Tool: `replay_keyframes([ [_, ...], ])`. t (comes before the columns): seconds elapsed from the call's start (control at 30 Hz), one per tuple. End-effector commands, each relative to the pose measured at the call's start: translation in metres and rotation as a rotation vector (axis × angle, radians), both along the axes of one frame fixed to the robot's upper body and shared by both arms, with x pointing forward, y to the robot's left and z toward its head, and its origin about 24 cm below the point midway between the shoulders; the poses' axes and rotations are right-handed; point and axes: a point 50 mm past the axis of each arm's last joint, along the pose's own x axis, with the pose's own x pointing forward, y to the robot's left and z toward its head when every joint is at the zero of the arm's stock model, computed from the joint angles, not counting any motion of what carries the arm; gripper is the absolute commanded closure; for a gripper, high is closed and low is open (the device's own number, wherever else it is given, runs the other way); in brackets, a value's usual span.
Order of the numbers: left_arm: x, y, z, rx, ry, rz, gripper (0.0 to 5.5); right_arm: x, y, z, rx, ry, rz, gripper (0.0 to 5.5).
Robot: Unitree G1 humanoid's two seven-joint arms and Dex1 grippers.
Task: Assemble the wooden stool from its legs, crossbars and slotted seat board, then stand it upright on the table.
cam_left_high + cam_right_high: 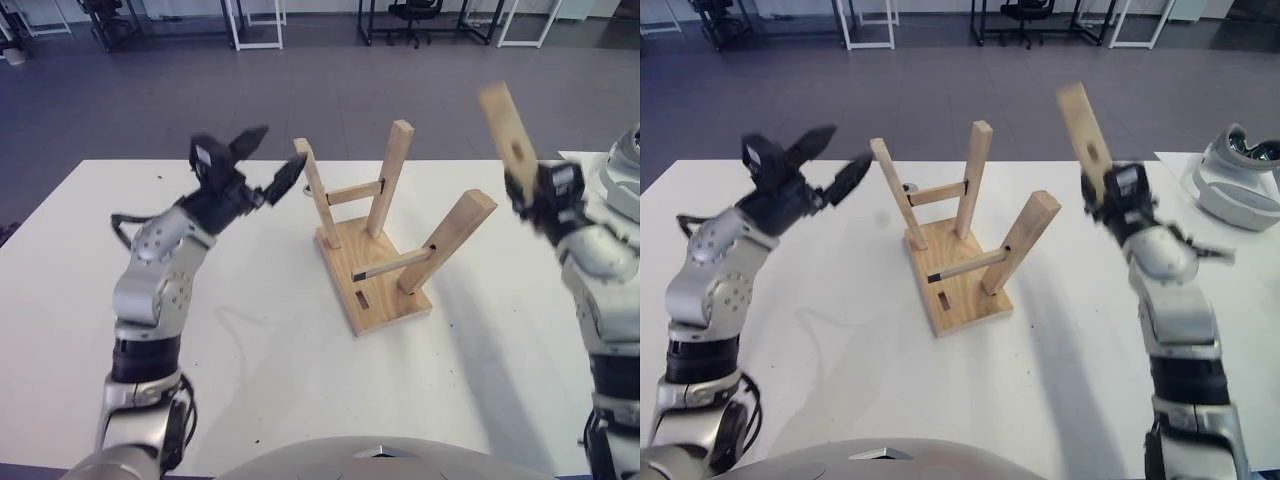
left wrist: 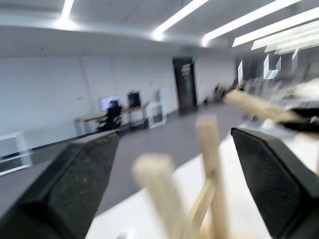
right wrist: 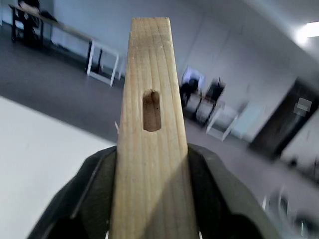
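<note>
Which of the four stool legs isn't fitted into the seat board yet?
The leg held in the right gripper, raised to the right of the stool; the other three stand slotted in the seat board.

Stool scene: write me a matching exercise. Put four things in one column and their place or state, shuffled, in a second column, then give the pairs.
Column one
1. left end effector
2. right end effector
3. seat board
4. headset

Column two
A. flat on the table, three legs sticking up
B. open, holding nothing
C. shut on a loose leg raised in the air
D. lying off to the robot's right

Pairs: 1-B, 2-C, 3-A, 4-D
</note>
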Motion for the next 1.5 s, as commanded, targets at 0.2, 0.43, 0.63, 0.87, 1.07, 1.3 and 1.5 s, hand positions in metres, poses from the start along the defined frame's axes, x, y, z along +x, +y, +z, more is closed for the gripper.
replay_keyframes([
  [0.2,0.003,-0.037,0.091,-0.395,-0.048,-0.359,2.14,-0.021,0.128,0.077,-0.212,-0.411,0.698,3.43],
  [0.43,0.003,-0.025,0.093,-0.471,-0.029,-0.339,3.41,-0.017,0.122,0.075,-0.140,-0.387,0.653,3.43],
  [0.63,0.002,-0.023,0.093,-0.483,-0.027,-0.345,4.41,-0.022,0.126,0.079,-0.117,-0.404,0.684,3.43],
  [0.87,-0.004,0.007,0.087,-0.381,-0.050,-0.270,4.47,-0.017,0.111,0.073,-0.111,-0.316,0.640,1.82],
  [1.07,-0.029,0.048,0.024,-0.186,0.150,-0.160,4.47,0.008,0.003,0.025,0.002,0.069,0.313,1.45],
  [1.3,-0.058,0.038,-0.069,-0.223,0.484,0.128,4.48,-0.027,-0.012,-0.154,0.011,0.621,0.112,1.45],
  [1.5,-0.068,0.050,-0.082,-0.468,0.641,0.335,4.48,-0.066,0.022,-0.184,-0.061,0.713,0.290,1.45],
])
